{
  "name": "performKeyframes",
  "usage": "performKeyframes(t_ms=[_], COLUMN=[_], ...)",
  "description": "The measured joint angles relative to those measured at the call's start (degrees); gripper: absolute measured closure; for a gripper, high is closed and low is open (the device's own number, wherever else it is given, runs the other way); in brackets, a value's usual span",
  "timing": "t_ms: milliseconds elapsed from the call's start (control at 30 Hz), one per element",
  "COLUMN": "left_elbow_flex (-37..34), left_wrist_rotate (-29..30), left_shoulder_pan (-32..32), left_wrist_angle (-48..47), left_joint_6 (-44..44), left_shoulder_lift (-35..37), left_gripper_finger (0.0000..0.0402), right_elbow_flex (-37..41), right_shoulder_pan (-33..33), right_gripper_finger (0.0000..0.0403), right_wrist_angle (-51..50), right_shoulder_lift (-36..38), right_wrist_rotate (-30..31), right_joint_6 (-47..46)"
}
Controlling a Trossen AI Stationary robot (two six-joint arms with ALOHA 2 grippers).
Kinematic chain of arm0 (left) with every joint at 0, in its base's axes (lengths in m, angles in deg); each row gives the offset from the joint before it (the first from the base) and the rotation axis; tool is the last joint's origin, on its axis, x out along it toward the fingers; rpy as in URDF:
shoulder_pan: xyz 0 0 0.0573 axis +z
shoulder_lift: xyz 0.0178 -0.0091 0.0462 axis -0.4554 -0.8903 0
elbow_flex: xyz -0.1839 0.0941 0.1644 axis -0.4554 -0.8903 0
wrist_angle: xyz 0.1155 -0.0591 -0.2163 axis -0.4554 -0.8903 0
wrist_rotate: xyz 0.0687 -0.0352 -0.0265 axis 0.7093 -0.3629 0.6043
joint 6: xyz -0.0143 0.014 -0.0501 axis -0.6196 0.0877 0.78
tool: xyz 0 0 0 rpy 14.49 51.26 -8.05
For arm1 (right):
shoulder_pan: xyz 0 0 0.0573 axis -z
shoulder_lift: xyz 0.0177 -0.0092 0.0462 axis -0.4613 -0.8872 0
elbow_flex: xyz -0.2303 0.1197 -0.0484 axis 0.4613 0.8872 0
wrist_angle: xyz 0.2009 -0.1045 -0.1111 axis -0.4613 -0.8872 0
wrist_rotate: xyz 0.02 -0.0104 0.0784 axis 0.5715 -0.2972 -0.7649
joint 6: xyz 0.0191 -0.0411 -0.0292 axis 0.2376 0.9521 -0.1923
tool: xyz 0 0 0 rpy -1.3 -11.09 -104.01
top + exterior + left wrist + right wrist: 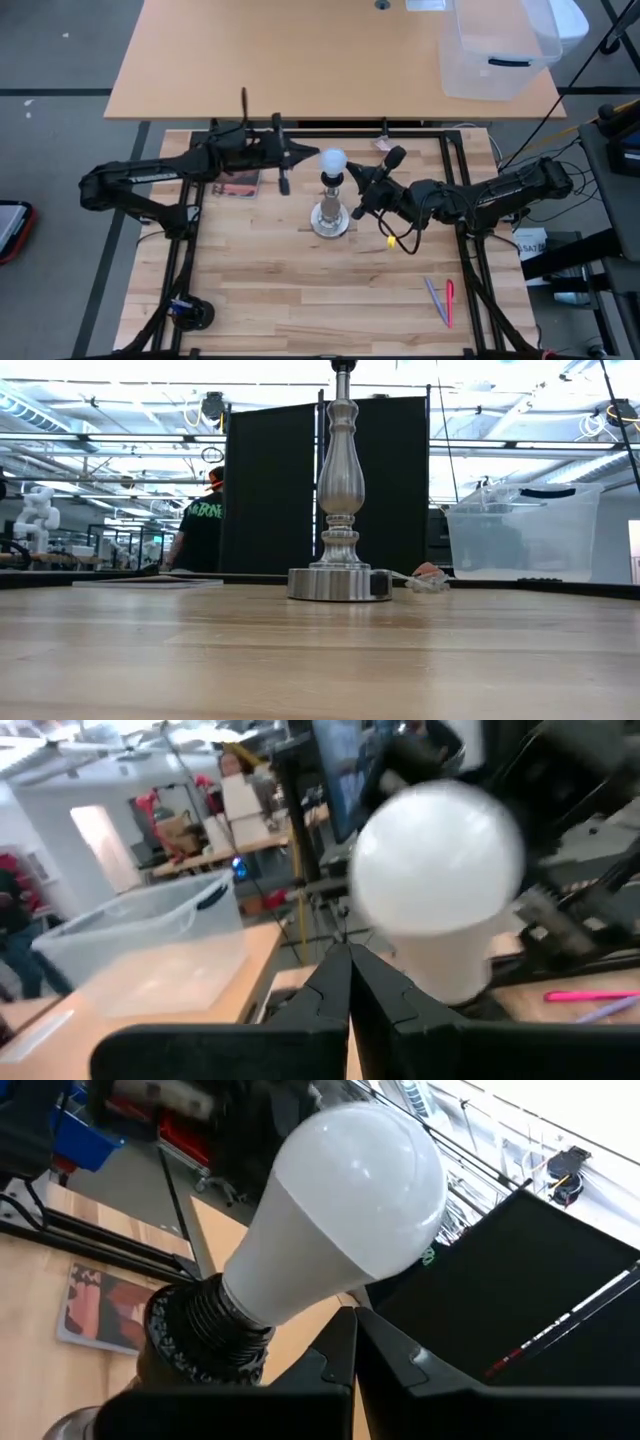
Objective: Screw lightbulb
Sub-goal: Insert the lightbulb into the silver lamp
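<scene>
Looking across the counter [260, 290] from above, I see one lightbulb [332, 160] sitting upright in the black socket [205, 1335] atop the single silver stand [330, 215], near the middle of my workspace. Its long axis runs straight up along the stand's post, globe uppermost, screw base down in the socket collar.

My left gripper [312, 155] comes in from my left side, its tip just beside the globe; my right gripper [352, 176] comes in from my right and sits just beside the globe too, slightly lower. So the bulb lies between my two sets of jaws, level with the left one and a little above the right one. I judge the left arm the nearer to the globe itself, though I cannot tell whether either tip is actually touching it.

Both sets of jaws are pressed together, fingers [350, 990] meeting edge to edge in each wrist view, with nothing clamped between them.

To turn the bulb, I judge one set of jaws must first part and straddle the globe crosswise to that upright axis.

Count: one bulb, one stand, two arms, one clear bin [495, 50] on the far table.
</scene>
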Motion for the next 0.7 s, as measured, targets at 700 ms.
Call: performKeyframes(t_ms=[700], left_elbow_flex=[0.02], left_wrist_rotate=[-2.54], left_shoulder_pan=[-5.91], left_wrist_angle=[2.58], left_joint_6=[-2.47], left_shoulder_lift=[-0.02], left_gripper_finger=[0.04], right_elbow_flex=[0.0], right_shoulder_pan=[6.74], right_gripper_finger=[0.0403], right_wrist_angle=[6.67], right_shoulder_lift=[0.07], right_wrist_rotate=[-9.38], right_joint_6=[4.79])
